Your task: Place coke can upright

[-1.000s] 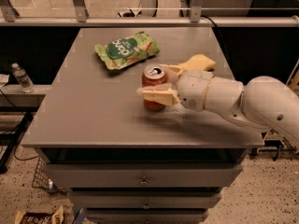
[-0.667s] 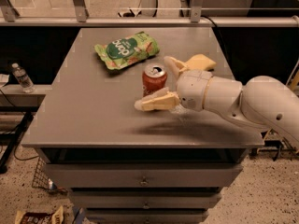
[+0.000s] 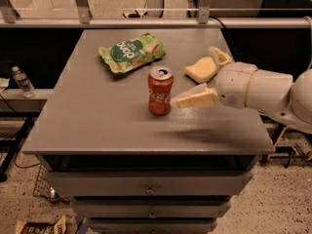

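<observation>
one coke can [image 3: 160, 90], one snack bag [image 3: 131, 52], one sponge [image 3: 201, 69], one water bottle [image 3: 23, 81], one claw [image 3: 196, 75] over the desk [image 3: 97, 126], right side

On the table [image 3: 97, 121], the can [image 3: 160, 90] stands just left of the tool [image 3: 195, 76]; sponge [image 3: 201, 69] just behind the tool, bag [image 3: 130, 51] farther left and back.

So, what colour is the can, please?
The can is red with white script, clear in the camera view; the open gripper is just beside it.
</observation>
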Tool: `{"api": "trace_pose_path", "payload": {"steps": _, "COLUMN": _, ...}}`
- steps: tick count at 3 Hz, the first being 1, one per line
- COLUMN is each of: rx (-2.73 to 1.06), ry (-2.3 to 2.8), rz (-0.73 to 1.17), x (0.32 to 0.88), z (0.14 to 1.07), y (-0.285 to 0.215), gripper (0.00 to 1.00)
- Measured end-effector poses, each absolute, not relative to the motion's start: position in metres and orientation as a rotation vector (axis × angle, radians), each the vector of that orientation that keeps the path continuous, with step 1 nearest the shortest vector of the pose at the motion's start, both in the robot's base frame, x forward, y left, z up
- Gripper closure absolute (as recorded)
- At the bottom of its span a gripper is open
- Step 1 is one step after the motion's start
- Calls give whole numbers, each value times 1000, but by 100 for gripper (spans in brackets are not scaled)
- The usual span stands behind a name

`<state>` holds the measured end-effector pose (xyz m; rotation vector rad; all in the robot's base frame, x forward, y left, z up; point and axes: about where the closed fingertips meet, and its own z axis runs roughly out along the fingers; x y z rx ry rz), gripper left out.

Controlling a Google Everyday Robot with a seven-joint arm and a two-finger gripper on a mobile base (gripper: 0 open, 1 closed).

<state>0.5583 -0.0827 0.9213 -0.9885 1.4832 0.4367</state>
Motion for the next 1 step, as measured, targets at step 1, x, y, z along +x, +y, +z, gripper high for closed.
{"api": "trace_pose_path", "payload": {"steps": 1, "rx": -963, "ry": 1544, "rz": 334, "x": 552, "z": 931, "y": -136, "gripper": 0}}
